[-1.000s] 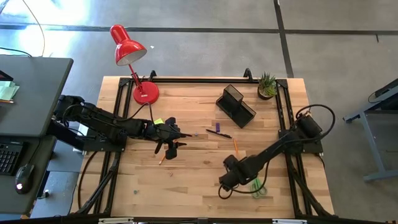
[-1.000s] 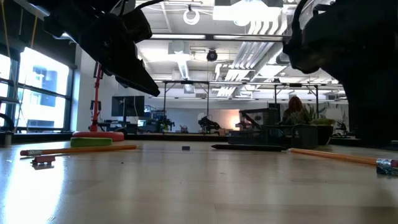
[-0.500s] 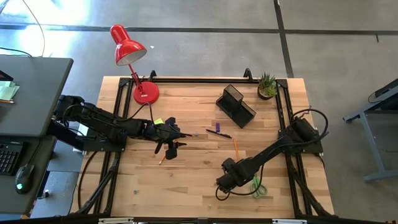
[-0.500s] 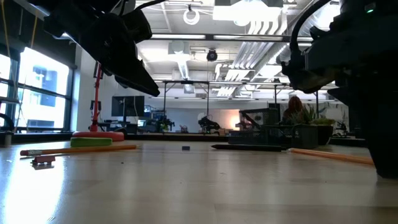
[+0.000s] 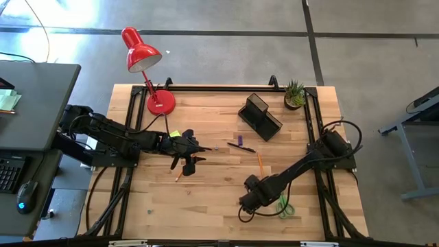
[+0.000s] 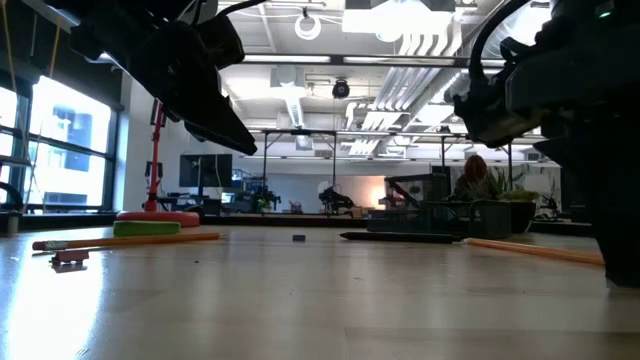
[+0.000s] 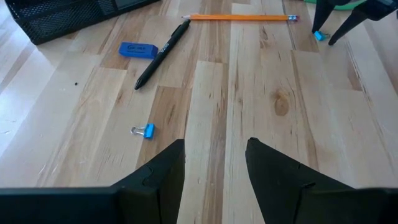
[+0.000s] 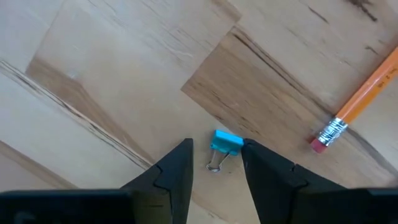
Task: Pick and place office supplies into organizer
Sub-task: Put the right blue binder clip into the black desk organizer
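R gripper (image 8: 214, 163) lower-centre frame, fingers apart astride blue binder clip (image 8: 222, 145), prob. not yet touching. You: centre, drop, close. L gripper (image 7: 214, 163) open, idle.

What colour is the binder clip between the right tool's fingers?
Light blue, with silver wire handles. The clip shows best in the right wrist view.

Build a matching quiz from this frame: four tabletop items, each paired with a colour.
Items:
1. flat rectangular eraser
2. metal-armed desk lamp
3. wire-mesh organizer
4. wooden pencil with eraser tip

Colours:
A. red
B. orange
C. blue
D. black

Pairs: 1-C, 2-A, 3-D, 4-B
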Tool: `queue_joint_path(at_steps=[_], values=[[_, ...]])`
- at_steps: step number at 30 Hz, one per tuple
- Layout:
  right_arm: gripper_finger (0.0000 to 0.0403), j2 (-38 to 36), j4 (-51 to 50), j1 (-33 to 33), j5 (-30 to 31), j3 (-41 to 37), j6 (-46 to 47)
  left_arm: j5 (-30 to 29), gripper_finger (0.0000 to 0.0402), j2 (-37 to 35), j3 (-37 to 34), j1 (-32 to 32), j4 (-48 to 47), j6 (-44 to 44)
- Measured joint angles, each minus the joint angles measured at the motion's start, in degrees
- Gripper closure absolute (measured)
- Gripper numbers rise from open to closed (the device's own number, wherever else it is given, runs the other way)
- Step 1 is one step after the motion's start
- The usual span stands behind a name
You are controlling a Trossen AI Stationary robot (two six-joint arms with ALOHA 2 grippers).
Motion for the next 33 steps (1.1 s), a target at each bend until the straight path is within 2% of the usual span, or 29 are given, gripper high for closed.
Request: queue_joint_path(at_steps=[5, 15, 21, 27, 30, 33], values=[[0.0277, 0.1, -1.2, -0.1, 1.2, 0.6, -0.8, 0.0, 0.0245, 0.0, 0.0, 0.0, 0.0, 0.0], [0.0346, 0.2, -3.3, -0.7, 1.2, 0.6, -1.5, 0.0, 0.0245, 0.0, 0.0, 0.0, 0.0, 0.0], [0.0369, 0.2, -3.3, -0.7, 0.5, 0.6, -2.9, 0.0, 0.0245, 0.0, 0.0, 0.0, 0.0, 0.1], [0.0374, 0.1, -3.4, -0.8, -1.5, 0.6, -10.0, 0.0, 0.0245, 0.0, 0.0, 0.0, 0.0, 0.1], [0.0366, -0.6, -3.1, -0.7, -5.3, 0.6, -13.7, 0.0, 0.0245, 0.0, 0.0, 0.0, 0.0, 0.1], [0.0354, -2.6, -2.1, 0.2, -8.8, 0.6, -12.9, 0.0, 0.0245, 0.0, 0.0, 0.0, 0.0, 0.1]])
